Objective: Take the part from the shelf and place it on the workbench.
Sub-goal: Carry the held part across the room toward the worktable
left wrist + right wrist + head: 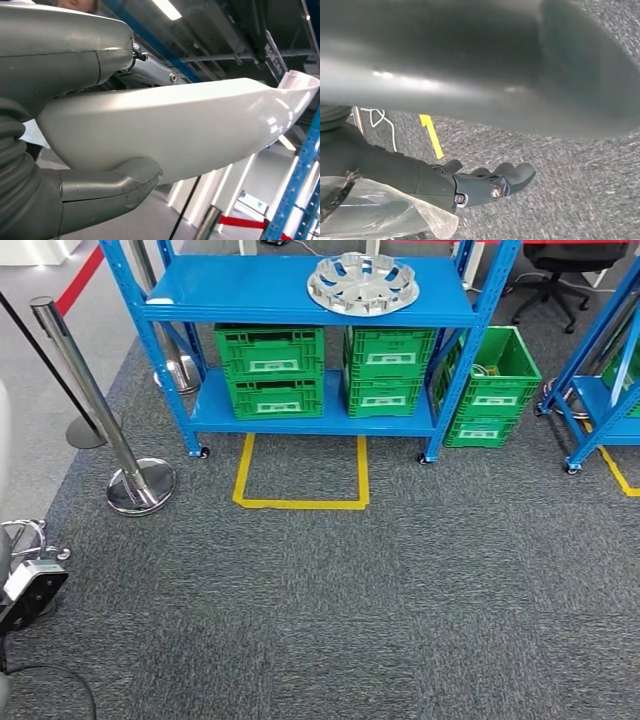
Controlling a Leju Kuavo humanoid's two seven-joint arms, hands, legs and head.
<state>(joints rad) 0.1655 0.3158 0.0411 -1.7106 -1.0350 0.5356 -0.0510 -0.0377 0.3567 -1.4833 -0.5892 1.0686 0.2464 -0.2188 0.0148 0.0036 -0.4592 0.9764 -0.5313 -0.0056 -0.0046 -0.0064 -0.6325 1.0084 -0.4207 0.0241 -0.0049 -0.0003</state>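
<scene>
Part (181, 130), a long white moulded panel, sits clamped in left hand (94, 115) between thumb (113, 187) and upper fingers, apparently raised off the shelf (302, 290), while right hand (486, 182) hangs empty over carpet, fingers loosely extended.

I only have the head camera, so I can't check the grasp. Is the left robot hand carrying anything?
Observer: Yes. In the left wrist view the left robot hand grips a long, glossy white part.
Operator: And the other side?
Observer: The right robot hand has its dark fingers stretched out. A broad, blurred grey surface runs beside them, and I cannot tell whether they touch it.
Operator: What is beneath it?
Observer: Grey carpet, with a strip of yellow tape close by.
</scene>
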